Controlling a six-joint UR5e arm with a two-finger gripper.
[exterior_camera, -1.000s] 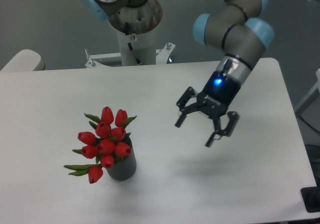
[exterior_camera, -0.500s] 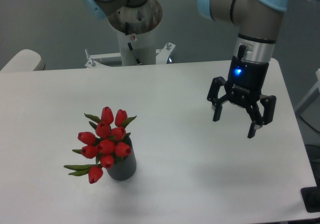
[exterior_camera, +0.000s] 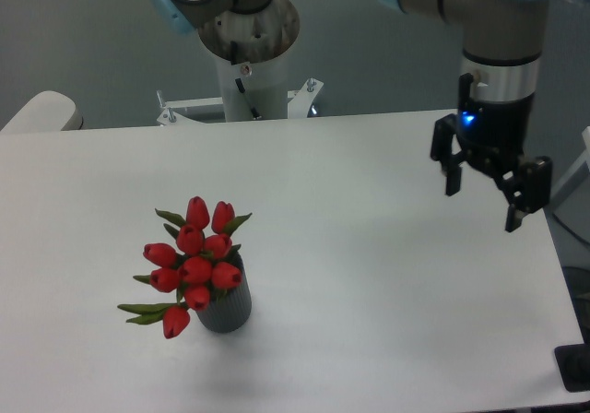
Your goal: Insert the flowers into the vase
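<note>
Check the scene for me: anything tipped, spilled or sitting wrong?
Nothing stands out. The small dark grey ribbed vase stands upright on the white table, holding the bunch of red tulip buds, which leans left over the rim. The open two-finger gripper hangs well clear at the right.

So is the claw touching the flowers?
Apart. The camera view shows the open claw hanging over the right side of the table, with a wide stretch of bare white tabletop between it and the flowers standing in the vase.
</note>
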